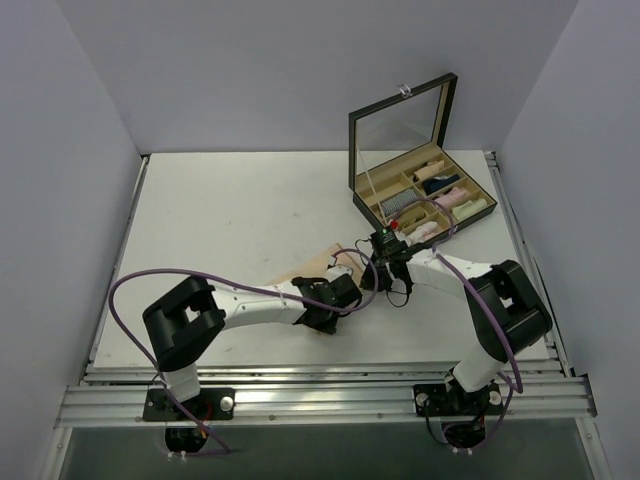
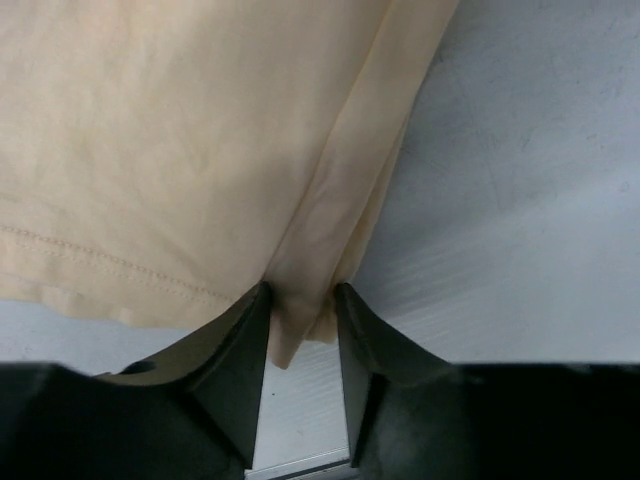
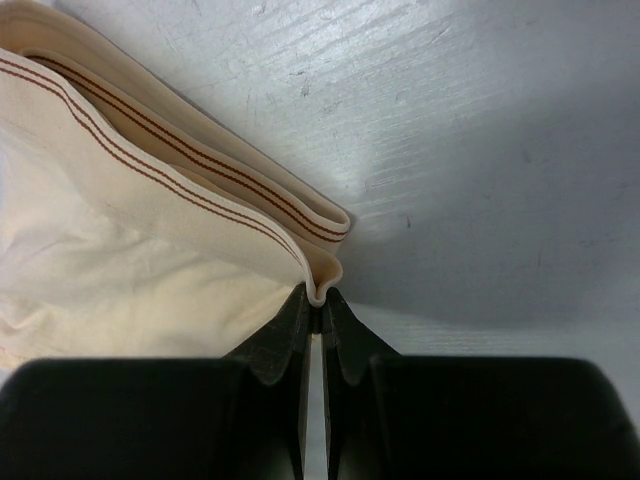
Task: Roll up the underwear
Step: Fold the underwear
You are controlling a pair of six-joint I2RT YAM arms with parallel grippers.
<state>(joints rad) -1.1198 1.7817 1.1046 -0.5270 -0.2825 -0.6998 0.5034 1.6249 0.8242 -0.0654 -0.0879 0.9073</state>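
Observation:
The underwear [image 1: 312, 267] is a thin peach-beige cloth lying flat on the white table between the two arms. In the left wrist view a long fold of the underwear [image 2: 180, 150] runs down between the fingers of my left gripper [image 2: 302, 295]. These jaws stand apart on either side of the fold and touch it. In the right wrist view my right gripper [image 3: 320, 300] is shut on the folded corner of the striped waistband [image 3: 200, 170]. From above, my left gripper [image 1: 328, 300] is at the cloth's near edge and my right gripper [image 1: 388, 252] at its right end.
An open black box [image 1: 356, 196] with a mirrored lid stands at the back right, just beyond the right gripper. Its compartments hold several cloth rolls [image 1: 440, 195]. White walls close in the table on three sides. A metal rail [image 1: 320, 400] runs along the near edge.

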